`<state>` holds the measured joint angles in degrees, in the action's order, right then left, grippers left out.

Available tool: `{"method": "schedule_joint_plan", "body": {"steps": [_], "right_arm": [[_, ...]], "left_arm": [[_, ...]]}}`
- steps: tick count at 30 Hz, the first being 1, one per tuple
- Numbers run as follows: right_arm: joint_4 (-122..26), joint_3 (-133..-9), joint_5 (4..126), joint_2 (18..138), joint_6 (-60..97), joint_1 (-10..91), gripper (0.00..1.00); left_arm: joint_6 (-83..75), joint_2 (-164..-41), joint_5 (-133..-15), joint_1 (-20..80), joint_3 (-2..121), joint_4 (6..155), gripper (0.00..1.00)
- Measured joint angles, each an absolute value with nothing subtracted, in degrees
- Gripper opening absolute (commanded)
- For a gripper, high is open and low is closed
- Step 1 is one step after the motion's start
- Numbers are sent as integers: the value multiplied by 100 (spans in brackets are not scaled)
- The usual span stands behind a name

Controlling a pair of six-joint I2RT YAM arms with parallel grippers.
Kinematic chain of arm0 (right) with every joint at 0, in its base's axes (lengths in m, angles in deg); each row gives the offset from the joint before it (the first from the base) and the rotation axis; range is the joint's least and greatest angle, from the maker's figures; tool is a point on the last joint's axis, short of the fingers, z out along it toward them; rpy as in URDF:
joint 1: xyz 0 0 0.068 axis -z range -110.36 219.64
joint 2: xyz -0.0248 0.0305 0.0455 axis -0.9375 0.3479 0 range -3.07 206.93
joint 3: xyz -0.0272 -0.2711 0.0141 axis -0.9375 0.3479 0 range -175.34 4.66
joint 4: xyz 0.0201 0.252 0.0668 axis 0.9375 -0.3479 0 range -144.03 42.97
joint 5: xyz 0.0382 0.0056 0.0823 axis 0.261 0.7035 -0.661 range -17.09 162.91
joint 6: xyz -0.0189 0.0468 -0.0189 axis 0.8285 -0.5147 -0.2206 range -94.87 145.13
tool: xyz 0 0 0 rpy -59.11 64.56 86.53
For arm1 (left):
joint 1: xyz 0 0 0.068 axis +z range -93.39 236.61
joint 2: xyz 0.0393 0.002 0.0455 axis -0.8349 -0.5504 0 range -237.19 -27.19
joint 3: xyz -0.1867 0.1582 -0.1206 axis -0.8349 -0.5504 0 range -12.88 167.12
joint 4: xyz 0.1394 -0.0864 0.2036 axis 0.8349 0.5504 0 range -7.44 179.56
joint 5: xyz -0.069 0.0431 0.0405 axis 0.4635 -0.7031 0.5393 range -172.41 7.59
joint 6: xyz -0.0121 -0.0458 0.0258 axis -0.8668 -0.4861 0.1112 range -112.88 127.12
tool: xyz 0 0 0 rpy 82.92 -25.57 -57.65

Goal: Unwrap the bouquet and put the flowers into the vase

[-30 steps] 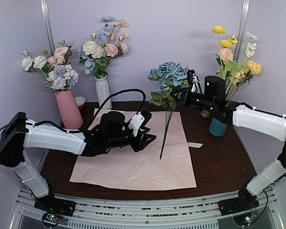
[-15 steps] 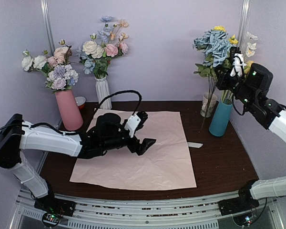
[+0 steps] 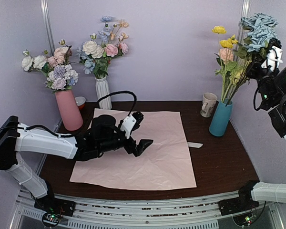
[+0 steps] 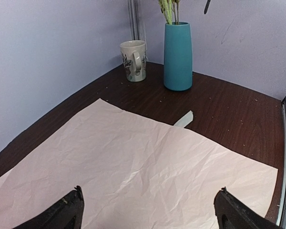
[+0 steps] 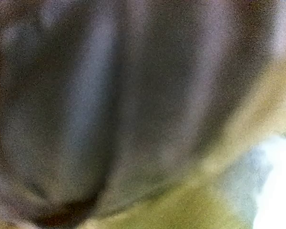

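Creased pink paper sheet [image 3: 143, 160] covers my dark wooden table [image 3: 219, 162], left gripper [image 4: 150, 193] spread wide above it. Right gripper [image 3: 268, 58] clamps the blue flower cluster [image 3: 257, 26]; its wrist view is blur.

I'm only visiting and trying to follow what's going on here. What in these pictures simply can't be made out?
- Right wrist view: all grey and green blur, so nothing is identifiable.
- Top view: the blue flower's stem end is lost among the other stems above the teal vase.
- Left wrist view: the yellow flowers in the vase are cut off by the top edge.
- Top view: the pale strip beside the pink paper is too small to identify.
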<state>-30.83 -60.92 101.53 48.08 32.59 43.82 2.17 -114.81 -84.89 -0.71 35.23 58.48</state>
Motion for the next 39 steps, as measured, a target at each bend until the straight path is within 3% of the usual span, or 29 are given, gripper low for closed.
{"method": "schedule_joint_plan", "body": {"steps": [9,31,39], "right_arm": [[-1655,-6066,10981,5479,3948,4520,0],[157,-5425,11361,6557,4098,5206,0],[559,-4800,11359,6631,3983,5208,16]], "left_arm": [[213,-11481,-8491,-71,3491,5778,98],[217,-11492,-8526,-71,3410,5691,97],[219,-11507,-8568,-71,3410,5689,97]]}}
